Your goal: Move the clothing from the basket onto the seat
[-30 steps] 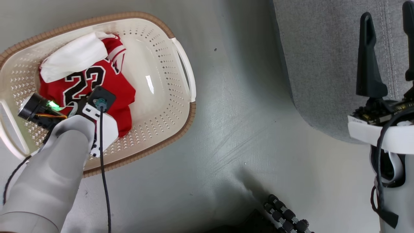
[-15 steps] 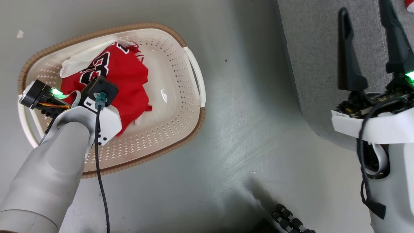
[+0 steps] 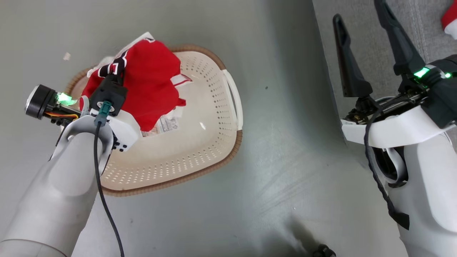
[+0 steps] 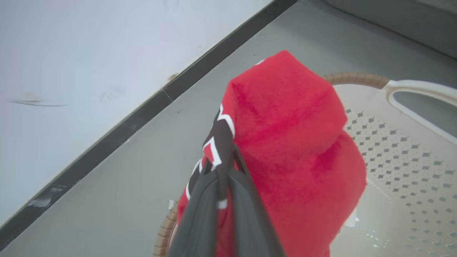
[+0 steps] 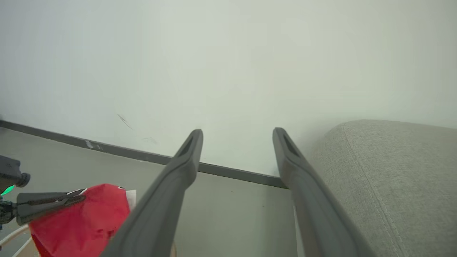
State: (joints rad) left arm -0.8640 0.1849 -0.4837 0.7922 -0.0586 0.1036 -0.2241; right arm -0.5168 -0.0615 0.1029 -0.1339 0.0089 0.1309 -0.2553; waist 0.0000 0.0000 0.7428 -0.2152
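Observation:
My left gripper [image 3: 115, 68] is shut on the red jersey [image 3: 151, 85], pinching it at the black, white-edged number. The jersey hangs bunched above the far-left part of the cream basket [image 3: 210, 117]. In the left wrist view the fingers [image 4: 200, 207] press together on the cloth [image 4: 292, 142] over the basket's brown rim [image 4: 353, 77]. My right gripper [image 3: 358, 14] stands open and holds nothing, over the edge of the grey seat [image 3: 375, 53]. The right wrist view shows its own spread fingers [image 5: 185, 160], the seat [image 5: 392, 171] on the right, and the jersey [image 5: 82, 217] low on the left.
A second red and white garment [image 3: 449, 18] lies on the seat at the top right edge. A paper label [image 3: 167, 124] lies on the basket floor. Grey floor [image 3: 278, 150] separates basket and seat. A white wall with a dark baseboard [image 4: 117, 135] runs behind the basket.
My left gripper has risen with the jersey, which has come up off the basket floor and now hangs. The head camera has shifted. My right gripper has stayed open.

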